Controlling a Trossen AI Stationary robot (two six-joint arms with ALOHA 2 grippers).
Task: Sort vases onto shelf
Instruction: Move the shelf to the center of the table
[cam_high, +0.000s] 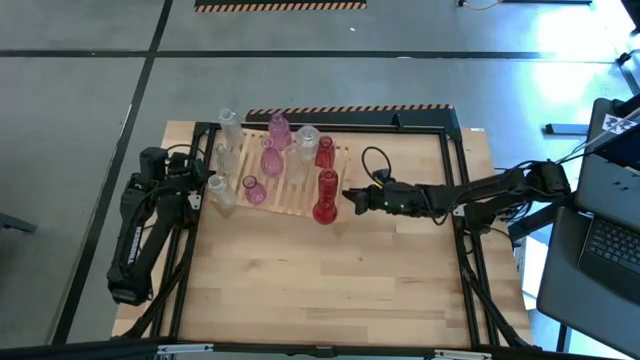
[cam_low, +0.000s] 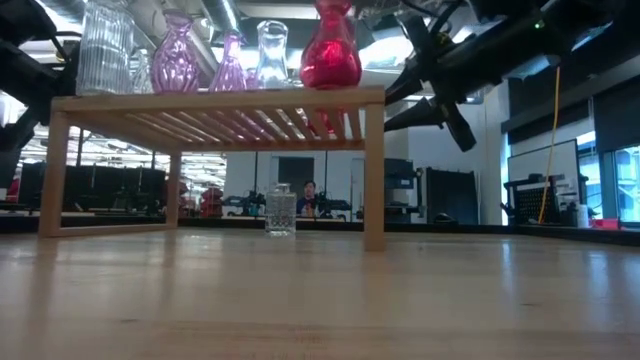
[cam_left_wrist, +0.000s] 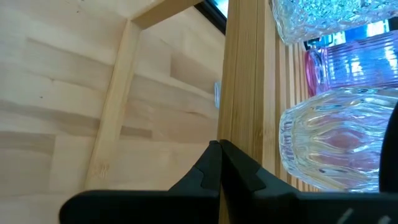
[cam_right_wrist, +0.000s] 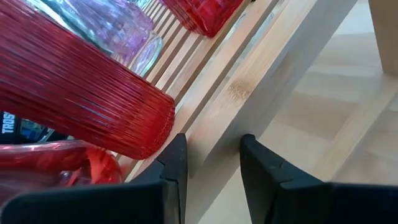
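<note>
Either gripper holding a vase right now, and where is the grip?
Neither. The right gripper is closed on the shelf edge beside the red vase; the left gripper is shut on nothing.

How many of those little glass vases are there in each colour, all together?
Red vases: 2
Pink vases: 3
Clear vases: 5, as far as the glass can be told apart from above
Total: 10, all on or right beside the wooden shelf.
</note>
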